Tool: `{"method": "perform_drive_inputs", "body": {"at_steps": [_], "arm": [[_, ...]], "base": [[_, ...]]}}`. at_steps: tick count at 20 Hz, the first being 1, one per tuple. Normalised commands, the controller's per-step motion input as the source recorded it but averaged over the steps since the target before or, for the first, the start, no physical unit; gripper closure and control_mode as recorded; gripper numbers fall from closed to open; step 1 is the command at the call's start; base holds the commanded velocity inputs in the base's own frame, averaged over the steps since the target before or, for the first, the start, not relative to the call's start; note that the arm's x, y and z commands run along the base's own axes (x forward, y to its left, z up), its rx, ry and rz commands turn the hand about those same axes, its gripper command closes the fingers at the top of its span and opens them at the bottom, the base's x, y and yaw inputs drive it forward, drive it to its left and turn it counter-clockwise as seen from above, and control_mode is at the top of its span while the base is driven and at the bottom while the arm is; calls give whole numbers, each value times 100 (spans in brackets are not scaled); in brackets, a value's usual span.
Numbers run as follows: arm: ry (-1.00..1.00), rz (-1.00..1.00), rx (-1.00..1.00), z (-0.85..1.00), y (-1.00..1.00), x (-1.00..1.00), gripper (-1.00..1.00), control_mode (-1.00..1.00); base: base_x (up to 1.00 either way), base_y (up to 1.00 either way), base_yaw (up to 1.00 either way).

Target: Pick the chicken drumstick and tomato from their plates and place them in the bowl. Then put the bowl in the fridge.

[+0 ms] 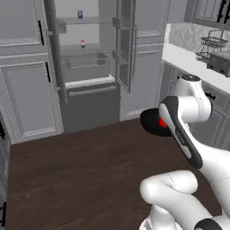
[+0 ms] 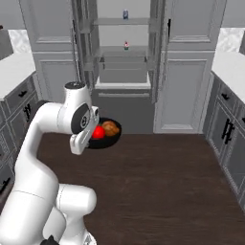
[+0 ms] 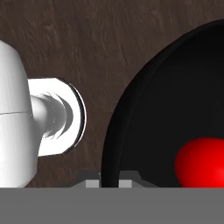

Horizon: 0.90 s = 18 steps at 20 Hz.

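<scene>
The black bowl (image 1: 149,120) hangs above the dark wood floor, held by its rim in my gripper (image 3: 109,180), which is shut on it. My fingertips (image 3: 89,182) straddle the bowl (image 3: 166,109) rim at the bottom of the hand view. Inside the bowl (image 2: 115,136) lie the red tomato (image 2: 98,132) and the golden-brown chicken drumstick (image 2: 111,128). The tomato (image 3: 201,162) (image 1: 162,122) rests near the held edge. My forearm covers the gripper in the left base view. The grey fridge (image 2: 124,67) (image 1: 85,63) stands ahead with its doors open. The plates are out of view.
A small blue can (image 1: 80,14) and a small red item (image 1: 82,43) sit on the fridge shelves above a drawer (image 1: 87,59). A counter with a wire rack (image 1: 214,44) runs along the right. Cabinets and counters (image 2: 230,62) flank the open wood floor (image 2: 162,182).
</scene>
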Motion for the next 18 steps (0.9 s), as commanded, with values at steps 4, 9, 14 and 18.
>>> {"method": "perform_drive_inputs", "body": {"at_steps": [4,9,14,18], "arm": [[0,0,0,0,0,0,100,100],[0,0,0,0,0,0,100,100],[0,0,0,0,0,0,100,100],[0,0,0,0,0,0,100,100]], "base": [[100,-27,58],[100,-53,39],[100,-47,-11],[100,-5,-31]]}}
